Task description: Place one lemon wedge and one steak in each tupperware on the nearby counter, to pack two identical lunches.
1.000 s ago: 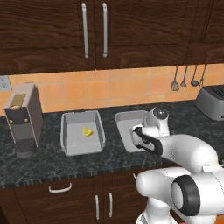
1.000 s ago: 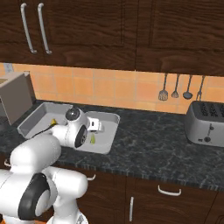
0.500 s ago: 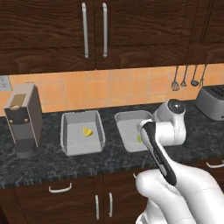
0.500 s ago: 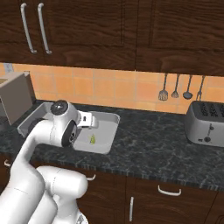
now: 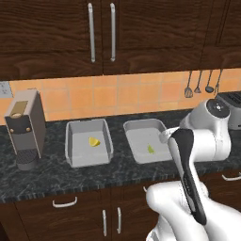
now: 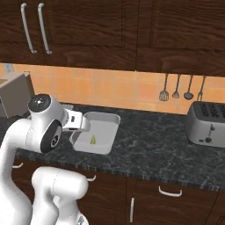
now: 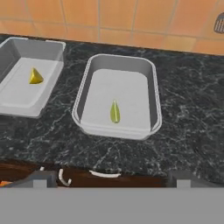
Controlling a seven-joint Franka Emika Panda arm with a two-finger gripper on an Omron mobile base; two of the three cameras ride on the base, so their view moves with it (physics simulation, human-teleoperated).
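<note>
Two grey tupperwares sit side by side on the black counter (image 5: 117, 172). The left tupperware (image 5: 87, 153) (image 7: 17, 92) holds a yellow lemon wedge (image 5: 94, 141) (image 7: 36, 77). A greenish lemon wedge (image 5: 150, 149) (image 6: 93, 139) (image 7: 114, 112) lies in the right tupperware (image 5: 141, 139) (image 6: 104, 126) (image 7: 118, 83). My gripper (image 7: 111, 181) is open and holds nothing. It hangs raised over the counter's front edge, on the near side of the right tupperware, and looks down at both. The steak is out of view.
A coffee machine (image 5: 26, 127) stands left of the tupperwares. A toaster (image 6: 206, 124) sits far right, with utensils (image 6: 176, 88) hanging on the orange tile wall. Drawer handles (image 7: 105, 174) show below the counter edge. Dark cabinets hang overhead.
The arm has lifted and drawn back from the right tupperware toward the counter's front. The greenish wedge stays lying in that tupperware.
</note>
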